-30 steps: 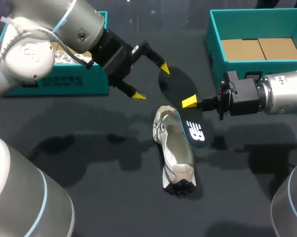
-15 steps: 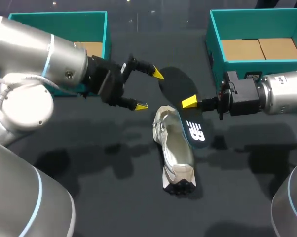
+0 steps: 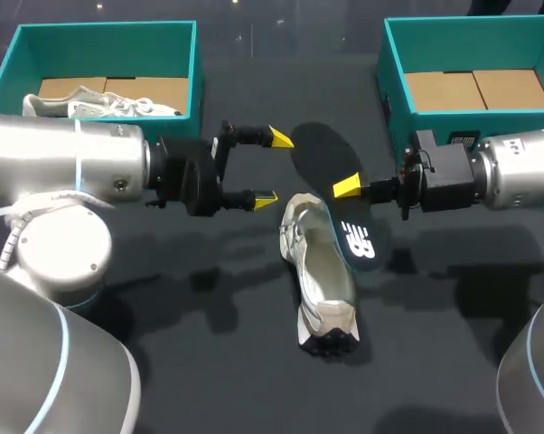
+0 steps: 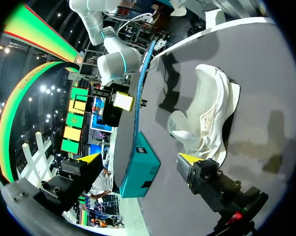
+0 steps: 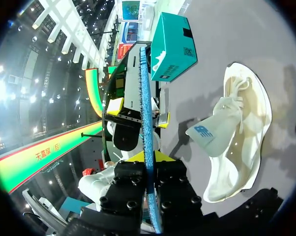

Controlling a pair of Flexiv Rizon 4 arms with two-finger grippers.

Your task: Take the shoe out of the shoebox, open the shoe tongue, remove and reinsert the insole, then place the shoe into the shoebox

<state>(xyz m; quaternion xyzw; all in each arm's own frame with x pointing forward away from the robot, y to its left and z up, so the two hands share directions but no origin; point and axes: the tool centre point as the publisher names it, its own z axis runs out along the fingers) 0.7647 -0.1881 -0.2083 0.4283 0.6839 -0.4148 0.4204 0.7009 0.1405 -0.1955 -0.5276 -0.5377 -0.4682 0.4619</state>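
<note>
A white shoe (image 3: 322, 276) stands on its sole mid-table, opening upward. Just above it, my right gripper (image 3: 349, 187) is shut on the edge of a dark insole (image 3: 322, 154), held slanted with its heel end near the shoe. In the right wrist view the insole (image 5: 145, 118) runs edge-on between the gripper's fingers (image 5: 150, 162), with the shoe (image 5: 236, 137) beside it. My left gripper (image 3: 272, 167) stands open just left of the insole's toe end, holding nothing. In the left wrist view the insole (image 4: 138, 98) rises ahead of the open left gripper (image 4: 140, 160), and the shoe (image 4: 207, 118) lies beside it.
A teal shoebox (image 3: 195, 63) at the back left holds another white shoe (image 3: 100, 104). A second teal shoebox (image 3: 394, 81) at the back right shows only its cardboard floor. The table is dark grey.
My left arm has swung down and turned level, bringing its open gripper lower, beside the insole's toe end. The back-left box is now uncovered. The right gripper, insole and shoe have not moved.
</note>
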